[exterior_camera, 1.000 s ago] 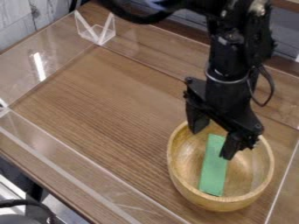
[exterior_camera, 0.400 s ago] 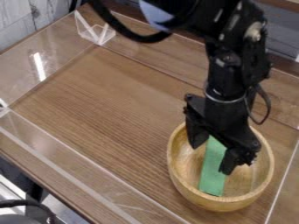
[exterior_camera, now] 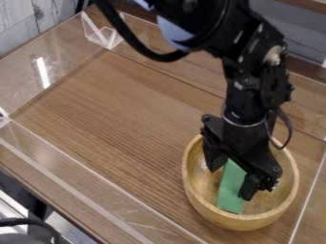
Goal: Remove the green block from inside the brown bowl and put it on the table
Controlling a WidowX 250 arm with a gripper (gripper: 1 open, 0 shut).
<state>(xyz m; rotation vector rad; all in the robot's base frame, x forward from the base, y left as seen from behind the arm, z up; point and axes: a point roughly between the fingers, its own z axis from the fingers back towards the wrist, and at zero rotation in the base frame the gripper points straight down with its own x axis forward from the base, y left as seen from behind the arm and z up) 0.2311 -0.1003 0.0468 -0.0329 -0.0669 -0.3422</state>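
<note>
Fingers of the black end effector [exterior_camera: 242, 168] stand apart, pointing down inside the brown bowl [exterior_camera: 204, 197] and straddling the upper end of the green block [exterior_camera: 234, 192], which leans against the bowl's inner wall near the desk's [exterior_camera: 114, 105] right edge.

We find the bowl [exterior_camera: 242, 191] on the table [exterior_camera: 114, 105], toward its near right corner, with the block [exterior_camera: 234, 189] lying inside it, one end low toward us and the other leaning up toward the far rim. The gripper [exterior_camera: 239, 170] hangs directly over the bowl, pointing down, its fingers [exterior_camera: 214, 157] standing apart on either side of the block's upper end (contact we cannot tell). Low walls [exterior_camera: 51, 67] edge the table at left and behind.
</note>
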